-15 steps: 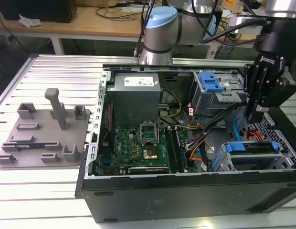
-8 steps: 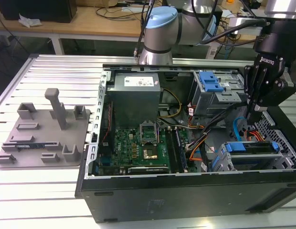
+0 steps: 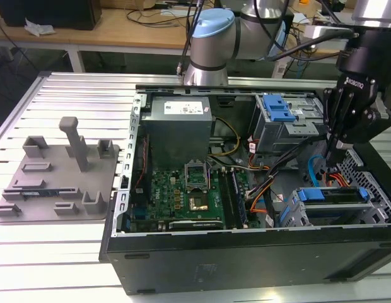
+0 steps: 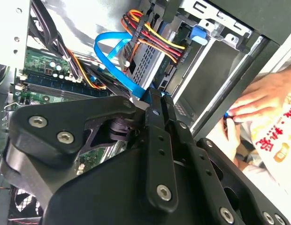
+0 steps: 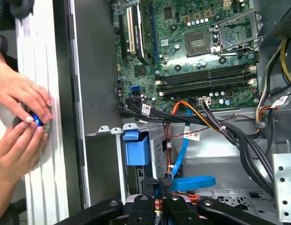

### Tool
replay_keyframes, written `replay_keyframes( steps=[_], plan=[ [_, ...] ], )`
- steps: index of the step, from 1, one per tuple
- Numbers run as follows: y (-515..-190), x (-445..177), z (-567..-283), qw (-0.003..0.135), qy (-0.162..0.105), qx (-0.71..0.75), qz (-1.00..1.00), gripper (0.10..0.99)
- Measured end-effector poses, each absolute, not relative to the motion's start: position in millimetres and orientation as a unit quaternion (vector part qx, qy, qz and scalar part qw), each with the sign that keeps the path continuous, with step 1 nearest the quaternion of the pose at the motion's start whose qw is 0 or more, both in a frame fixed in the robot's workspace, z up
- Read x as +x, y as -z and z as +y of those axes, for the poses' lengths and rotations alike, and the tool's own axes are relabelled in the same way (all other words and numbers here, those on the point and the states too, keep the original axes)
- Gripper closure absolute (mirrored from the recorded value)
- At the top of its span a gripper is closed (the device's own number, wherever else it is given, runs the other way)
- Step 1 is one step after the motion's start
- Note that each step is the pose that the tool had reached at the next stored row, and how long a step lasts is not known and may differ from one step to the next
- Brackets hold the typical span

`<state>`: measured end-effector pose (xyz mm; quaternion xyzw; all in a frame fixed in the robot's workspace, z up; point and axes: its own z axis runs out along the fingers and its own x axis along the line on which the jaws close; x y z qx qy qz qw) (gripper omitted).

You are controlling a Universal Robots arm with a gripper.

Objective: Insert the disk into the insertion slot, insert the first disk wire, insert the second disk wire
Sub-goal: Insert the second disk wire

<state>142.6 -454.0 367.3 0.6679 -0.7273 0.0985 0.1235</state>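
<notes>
Fixture plate: a grey plate (image 3: 57,183) with moulded holders lies on the slatted table (image 3: 69,95), just outside the computer case (image 3: 246,259) on the exterior view's left
Power supply: a grey box (image 3: 180,126) stands inside the computer case at its far side
Motherboard: a green board (image 3: 183,189) lies on the case floor, in front of the power supply
Latch bay: a taller grey metal bay (image 3: 271,136) with a blue latch (image 3: 277,110) stands inside the case, at its far side towards the exterior view's right
Gripper: it (image 3: 332,156) reaches down into the case between the latch bay and the insertion slot, and it is seen from behind in both wrist views (image 4: 157,96) (image 5: 162,187)
Fingers: drawn narrow, pinched on the black plug at the end of the blue disk wire
Blue disk wire: a flat blue ribbon (image 3: 316,167) (image 4: 112,51) (image 5: 195,182) loops up inside the case beside the fingers
Disk: in its bright blue frame (image 3: 328,194), it sits inside the insertion slot, low in the case's near corner on the exterior view's right
Insertion slot: a grey perforated cage (image 3: 372,183) surrounds the disk and stands against the case wall
Person's hands: two hands (image 5: 19,101) rest on the table just outside the case wall, fingertips on a small blue object
</notes>
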Motion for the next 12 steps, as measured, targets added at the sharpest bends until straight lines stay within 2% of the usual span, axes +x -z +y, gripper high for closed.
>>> replay_keyframes(
  steps=[2, 6, 8, 10, 12],
  plan=[
    [-367, 143, -460, 0.118, -0.093, 0.669, -0.728, 0.925],
    [-367, 143, -475, 0.097, -0.071, 0.672, -0.731, 0.925],
    [-367, 143, -481, 0.082, -0.055, 0.674, -0.732, 0.925],
    [-367, 143, -484, 0.072, -0.045, 0.675, -0.733, 0.925],
    [-367, 143, -491, 0.051, -0.022, 0.677, -0.734, 0.925]
  ],
)
